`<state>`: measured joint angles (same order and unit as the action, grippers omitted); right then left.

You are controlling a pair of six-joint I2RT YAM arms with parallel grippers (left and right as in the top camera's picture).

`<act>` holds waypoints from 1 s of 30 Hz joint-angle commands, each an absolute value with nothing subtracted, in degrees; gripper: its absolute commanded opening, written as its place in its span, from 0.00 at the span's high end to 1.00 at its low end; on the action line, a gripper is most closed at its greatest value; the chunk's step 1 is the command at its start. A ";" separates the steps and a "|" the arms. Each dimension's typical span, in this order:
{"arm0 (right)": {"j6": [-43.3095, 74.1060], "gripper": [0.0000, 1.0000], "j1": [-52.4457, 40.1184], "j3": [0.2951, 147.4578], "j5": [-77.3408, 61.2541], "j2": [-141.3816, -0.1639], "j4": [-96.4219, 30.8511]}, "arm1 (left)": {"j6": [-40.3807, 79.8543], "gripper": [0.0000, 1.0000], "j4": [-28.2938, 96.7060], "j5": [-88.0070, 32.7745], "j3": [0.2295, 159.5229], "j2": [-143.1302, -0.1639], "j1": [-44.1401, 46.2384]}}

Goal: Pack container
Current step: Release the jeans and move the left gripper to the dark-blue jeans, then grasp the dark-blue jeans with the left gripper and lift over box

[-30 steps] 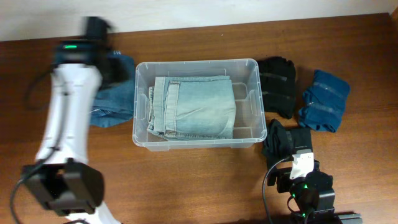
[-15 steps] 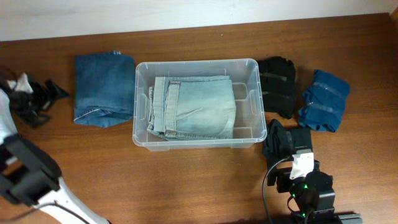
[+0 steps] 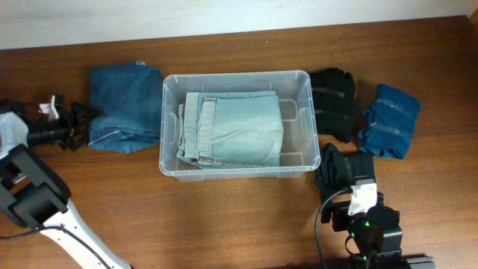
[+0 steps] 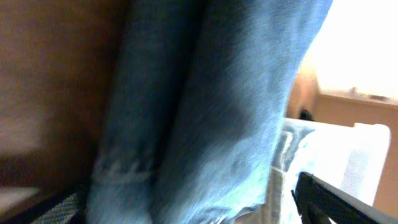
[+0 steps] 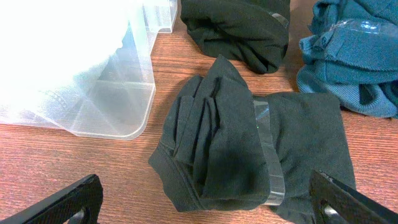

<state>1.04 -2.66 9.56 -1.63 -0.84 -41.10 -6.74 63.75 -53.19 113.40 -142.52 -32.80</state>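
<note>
Since half a second ago, your left gripper (image 3: 77, 125) has swung in from the far left to the edge of the folded dark jeans (image 3: 123, 108), which lie just beside the container (image 3: 236, 75). Overhead, that container sits mid-table with light jeans (image 3: 239, 127) already inside, so you're likely reaching for a second garment. The left wrist view adds that the jaws are spread wide, with the denim between them and not gripped. Your next move would be to push in and close. The right wrist view shows your right gripper (image 5: 208, 208) wide and empty above a taped black bundle (image 5: 249, 149).

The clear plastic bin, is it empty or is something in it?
Partly full. The bin holds one folded pair of light blue jeans; bare floor shows at its right end.
</note>
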 commanded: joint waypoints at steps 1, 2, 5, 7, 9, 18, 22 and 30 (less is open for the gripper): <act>0.84 0.02 -2.22 9.26 -1.93 -0.32 -41.10 | -9.08 0.01 62.59 -53.34 112.64 -149.86 -29.93; 0.84 0.02 -2.22 9.26 -1.93 -0.32 -41.10 | -9.08 0.03 62.59 -53.34 112.64 -150.80 -29.47; 0.84 0.02 -2.22 9.26 -1.93 -0.32 -41.10 | -9.08 0.41 62.59 -52.84 112.64 -153.21 -28.51; 0.84 0.02 -2.22 9.26 -1.93 -0.32 -41.10 | -9.08 0.63 62.57 -52.14 112.64 -154.12 -28.36; 0.84 0.02 -2.22 9.26 -1.93 -0.32 -41.10 | -9.10 0.66 62.57 -52.10 112.64 -154.47 -28.38; 0.84 0.02 -2.22 9.26 -1.93 -0.32 -41.10 | -11.29 0.94 64.42 -55.05 112.79 -154.26 -30.20; 0.84 0.02 -2.22 9.26 -1.93 -0.32 -41.10 | -11.33 0.99 69.01 -66.41 114.78 -152.59 -31.75; 0.84 0.02 -2.22 9.26 -1.93 -0.32 -41.10 | -16.43 0.99 81.80 -71.44 121.27 -138.89 -31.73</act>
